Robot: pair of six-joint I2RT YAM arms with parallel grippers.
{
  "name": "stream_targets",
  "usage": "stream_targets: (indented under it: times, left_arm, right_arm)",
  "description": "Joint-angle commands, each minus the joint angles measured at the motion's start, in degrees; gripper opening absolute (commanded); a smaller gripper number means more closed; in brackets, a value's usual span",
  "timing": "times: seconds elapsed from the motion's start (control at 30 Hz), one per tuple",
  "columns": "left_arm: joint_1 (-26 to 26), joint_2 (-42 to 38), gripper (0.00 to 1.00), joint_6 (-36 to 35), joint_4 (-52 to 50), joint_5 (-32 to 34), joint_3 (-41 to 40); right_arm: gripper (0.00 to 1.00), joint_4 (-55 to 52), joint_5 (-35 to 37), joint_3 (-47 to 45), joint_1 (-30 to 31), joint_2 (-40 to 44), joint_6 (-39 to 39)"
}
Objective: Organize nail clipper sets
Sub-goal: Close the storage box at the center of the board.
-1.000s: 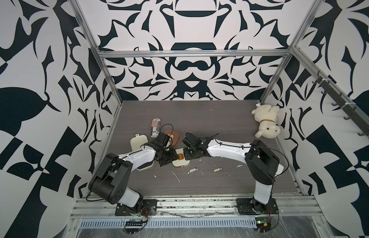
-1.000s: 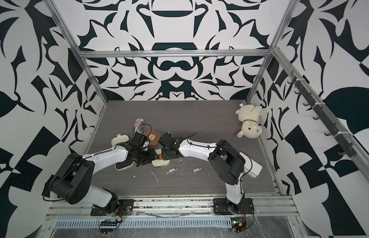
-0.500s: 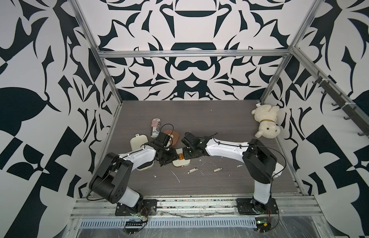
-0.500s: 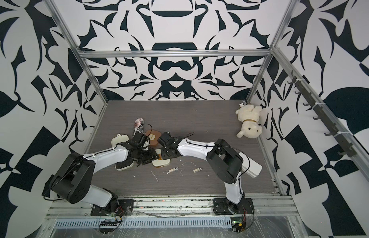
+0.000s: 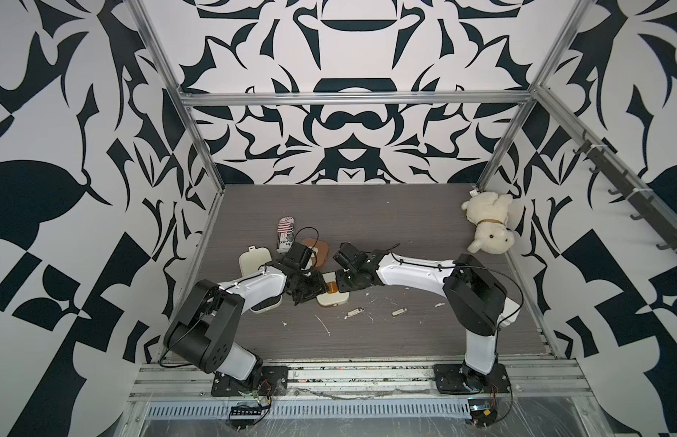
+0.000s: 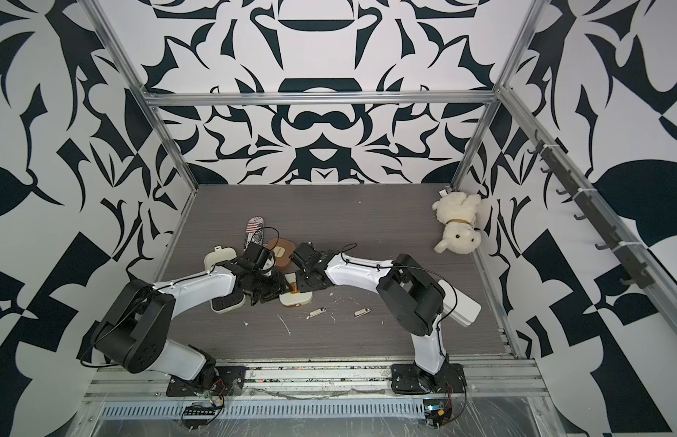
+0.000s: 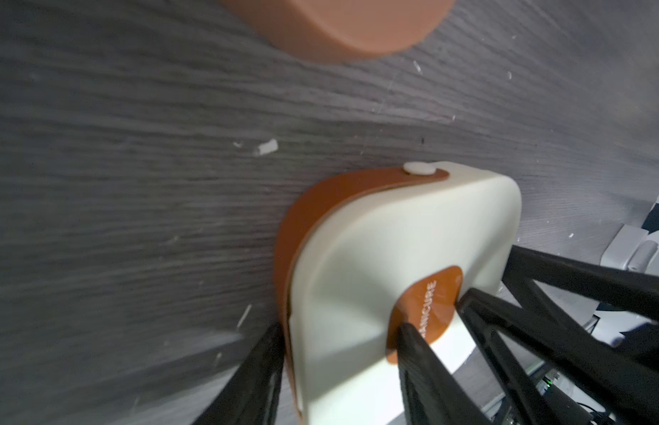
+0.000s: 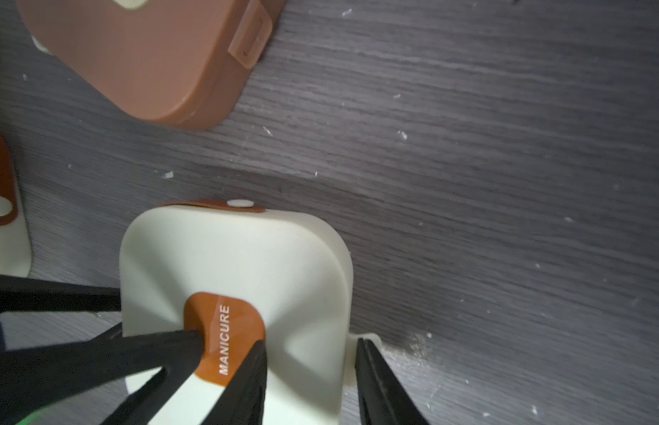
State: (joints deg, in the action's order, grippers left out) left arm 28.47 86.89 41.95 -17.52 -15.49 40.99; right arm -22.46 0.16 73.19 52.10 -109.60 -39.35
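Grippers, two of them, meet on one cream case (image 8: 232, 257); left gripper (image 7: 337, 338) pinches it, one finger on the orange MANICURE label, its partner against the brown-strapped edge; right gripper (image 8: 309, 344) clamps the opposite side, one finger on that same label, the other hard by the outer edge; the case sits right between both sets of fingers, low over the table (image 5: 367, 212).

Cases, count them, three; brown case (image 8: 136, 55) lies shut just beyond the two grippers, apart from the held one; open cream case (image 5: 253, 261) lies behind the left gripper, its lid and black ribbed tray showing on either side of that forearm, the part between them hidden.

Clippers, two, both loose; near clipper (image 5: 356, 312) lies close by the grippers on the side toward the arm bases; far clipper (image 5: 399, 311) lies further along, under the right forearm's line.

One striped can (image 5: 286, 234) lies past the brown case from the left gripper; one plush dog (image 5: 488, 227) sits well apart from the right gripper, in the far corner; white scraps dot the table near both grippers.
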Motion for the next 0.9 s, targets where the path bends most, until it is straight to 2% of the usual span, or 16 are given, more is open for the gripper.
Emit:
stream_targets:
  times: [0.0,0.47,0.87]
  left_arm:
    - [0.44,4.21,0.52,-1.00,-7.18,4.06,-2.74]
    - [0.43,5.49,0.52,-1.09,-6.99,3.51,-1.40]
    - [0.80,7.28,0.51,-1.09,-6.76,3.44,0.12]
  right_arm:
    - [0.43,2.10,-1.27,-1.94,-0.28,-0.98,-1.48]
    - [0.42,8.63,-6.32,-8.22,-0.40,-3.47,-5.49]
    - [0.42,22.32,-12.82,-16.63,0.67,-5.37,-12.64]
